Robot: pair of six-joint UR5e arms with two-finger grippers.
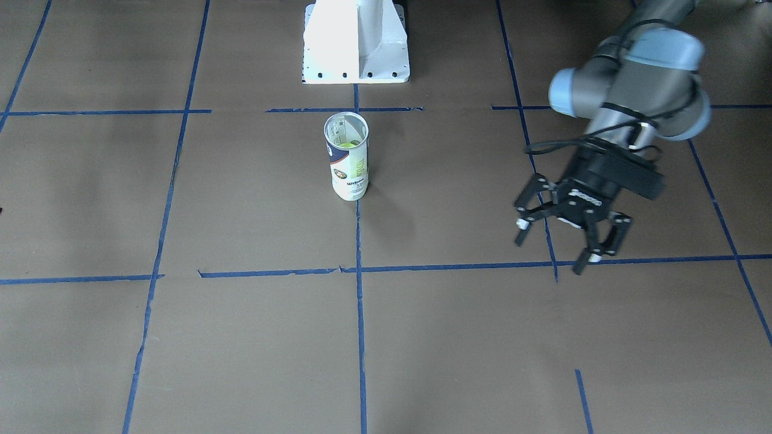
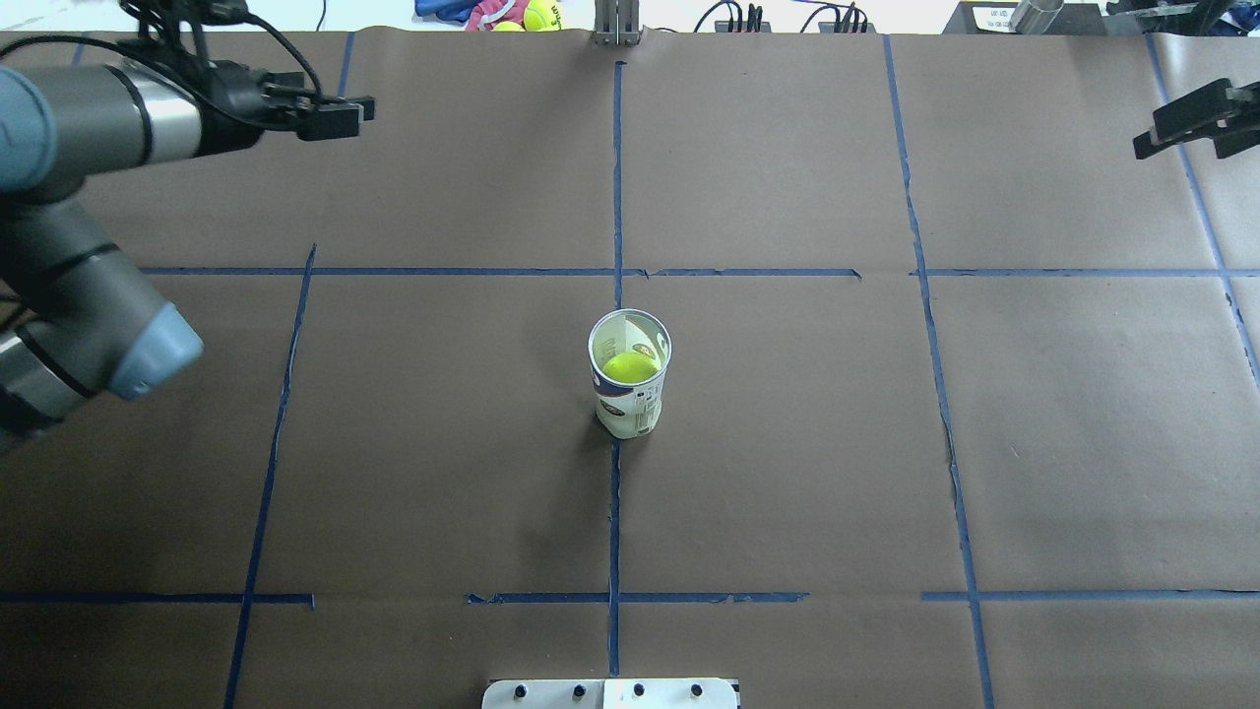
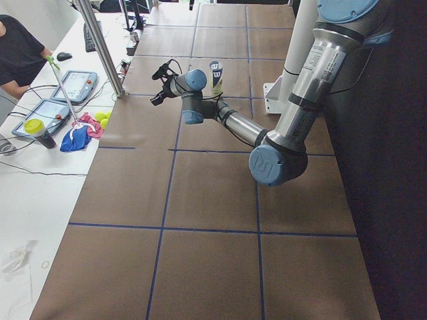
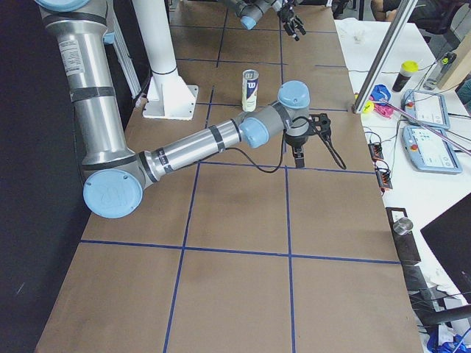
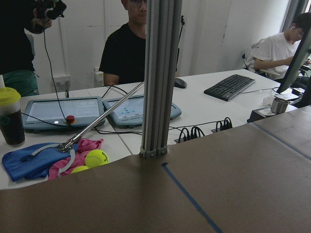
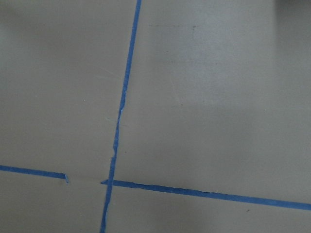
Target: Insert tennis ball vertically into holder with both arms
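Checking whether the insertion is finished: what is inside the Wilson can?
A yellow-green tennis ball sits inside the upright can, visible through its open top. Anything beneath the ball is hidden by it and the printed wall.

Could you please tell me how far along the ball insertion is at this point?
Done: the tennis ball sits inside the holder, which stands upright on the table. In hand: nothing; the left claw is open and empty, and the right claw is open, far from the can. Left: apparently nothing.
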